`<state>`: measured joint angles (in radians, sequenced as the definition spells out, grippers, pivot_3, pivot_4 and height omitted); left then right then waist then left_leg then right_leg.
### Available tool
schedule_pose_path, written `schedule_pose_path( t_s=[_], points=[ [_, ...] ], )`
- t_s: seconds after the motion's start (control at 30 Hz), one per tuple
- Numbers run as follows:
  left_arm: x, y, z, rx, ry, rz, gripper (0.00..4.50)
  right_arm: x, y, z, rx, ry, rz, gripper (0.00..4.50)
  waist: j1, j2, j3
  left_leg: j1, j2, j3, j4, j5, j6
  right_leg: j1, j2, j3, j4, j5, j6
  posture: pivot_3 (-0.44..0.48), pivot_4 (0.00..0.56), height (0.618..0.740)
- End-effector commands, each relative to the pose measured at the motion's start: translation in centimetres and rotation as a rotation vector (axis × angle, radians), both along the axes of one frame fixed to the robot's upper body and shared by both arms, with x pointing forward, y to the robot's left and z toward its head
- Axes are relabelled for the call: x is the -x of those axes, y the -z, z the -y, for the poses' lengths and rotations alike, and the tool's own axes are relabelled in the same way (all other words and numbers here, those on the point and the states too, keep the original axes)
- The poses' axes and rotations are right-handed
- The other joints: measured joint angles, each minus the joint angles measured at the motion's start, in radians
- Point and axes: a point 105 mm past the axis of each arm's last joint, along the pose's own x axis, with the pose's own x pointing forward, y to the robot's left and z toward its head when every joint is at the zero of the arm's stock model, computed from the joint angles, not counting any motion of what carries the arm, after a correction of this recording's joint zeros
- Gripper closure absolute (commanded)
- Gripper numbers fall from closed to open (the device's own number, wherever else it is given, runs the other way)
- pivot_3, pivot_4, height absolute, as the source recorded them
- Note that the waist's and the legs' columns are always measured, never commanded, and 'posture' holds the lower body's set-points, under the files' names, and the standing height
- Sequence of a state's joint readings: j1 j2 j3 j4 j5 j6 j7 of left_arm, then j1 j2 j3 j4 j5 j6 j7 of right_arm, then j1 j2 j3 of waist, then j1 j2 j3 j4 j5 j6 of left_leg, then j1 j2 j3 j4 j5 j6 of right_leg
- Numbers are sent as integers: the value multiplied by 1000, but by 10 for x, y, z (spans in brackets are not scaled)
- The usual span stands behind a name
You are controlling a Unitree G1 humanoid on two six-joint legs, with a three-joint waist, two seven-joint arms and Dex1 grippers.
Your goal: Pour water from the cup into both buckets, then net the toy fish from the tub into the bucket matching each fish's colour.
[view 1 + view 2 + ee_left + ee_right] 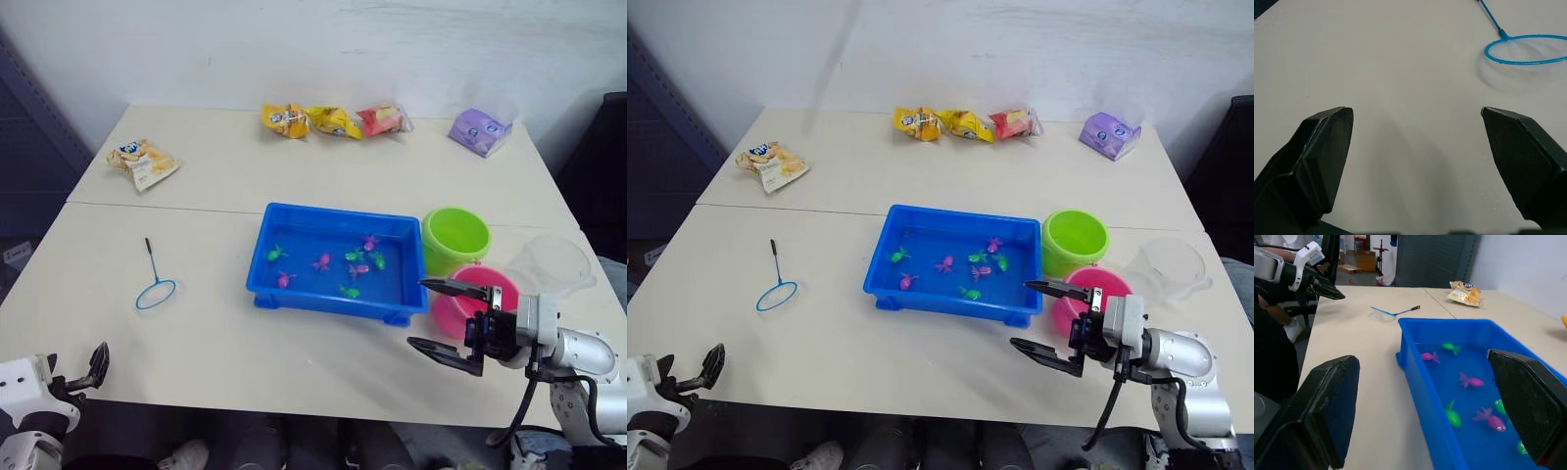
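Two tools are in my head views: my right tool [443,316] sits at the lower right of the frame with its black fingers spread wide and nothing between them, just beside the near right corner of the tub [294,294], and my left tool [93,364] hangs at the lower left corner over the near edge of the worktop [206,186], its fingers also spread and empty in the left wrist view. The blue tub lies at the centre of the frame, holding several toy fish [321,261], pink and green, scattered across its bottom. Right of the tub stand the two buckets, the green bucket [456,238] farther back and the pink bucket [479,294] nearer to me, touching or almost touching each other; my right tool partly covers the pink one. The clear cup [551,264] stands upright at the right of the frame, just beside the pink bucket. The net [155,287] lies flat on the worktop at the left middle, well apart from the tub, hoop toward me and handle pointing away. Along the far side of the worktop I see a snack bag [143,163] at the upper left, three more packets [333,121] at top centre, and a purple pack [479,130] at the upper right.
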<state>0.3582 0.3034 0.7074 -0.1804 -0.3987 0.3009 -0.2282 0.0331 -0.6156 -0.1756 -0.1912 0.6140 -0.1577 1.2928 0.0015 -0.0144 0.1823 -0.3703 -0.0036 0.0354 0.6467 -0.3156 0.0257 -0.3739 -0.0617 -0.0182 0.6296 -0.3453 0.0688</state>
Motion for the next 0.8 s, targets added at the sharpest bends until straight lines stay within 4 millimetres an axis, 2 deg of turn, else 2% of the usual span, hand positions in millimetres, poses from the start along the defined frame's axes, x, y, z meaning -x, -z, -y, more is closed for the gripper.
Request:
schedule_pose_path(
  t_s=[0.03,0.17,0.27,0.33,0.43,0.53,0.67,0.8],
  points=[
    [-18,-15,-9,-71,-79,-55,0,2,-12,-7,-50,-27,27,55,-1,0,0,0,0,0,0,0,0,0,0,0,0,0,0,0,150,740],
    [-61,-31,0,-2,-78,-68,0,7,-20,-19,-54,-60,18,55,0,0,0,0,0,0,0,0,-1,-1,0,-1,1,0,0,0,150,740],
    [-95,-32,9,100,-77,-153,0,5,-23,-24,-53,-52,22,55,0,-1,-1,0,0,0,1,1,-2,-1,0,-1,2,0,1,0,150,740],
    [-110,-30,17,180,-70,-214,0,5,-24,-25,-51,-45,23,55,-2,-2,-1,0,0,0,2,3,-6,-1,0,-1,4,0,1,0,150,740],
    [-139,-48,17,73,-27,-206,0,2,-26,-25,-48,-19,36,55,-8,-2,-1,0,-1,1,1,4,-8,-2,1,-1,6,1,1,0,150,740],
    [-164,-52,15,67,-44,-198,0,-1,-28,-25,-50,-5,38,55,-4,-2,-1,0,-1,1,1,4,-10,-3,1,-2,7,1,1,0,150,740],
    [-178,-39,18,98,-48,-269,0,-4,-28,-25,-46,17,44,55,-3,-2,-1,0,-1,1,2,4,-10,-3,1,-2,8,1,1,0,150,740],
    [-180,-21,23,139,-22,-350,0,-5,-23,-23,6,29,69,55,-3,-2,-1,0,-1,1,2,4,-10,-3,1,-3,10,1,1,0,150,740]
  ],
)
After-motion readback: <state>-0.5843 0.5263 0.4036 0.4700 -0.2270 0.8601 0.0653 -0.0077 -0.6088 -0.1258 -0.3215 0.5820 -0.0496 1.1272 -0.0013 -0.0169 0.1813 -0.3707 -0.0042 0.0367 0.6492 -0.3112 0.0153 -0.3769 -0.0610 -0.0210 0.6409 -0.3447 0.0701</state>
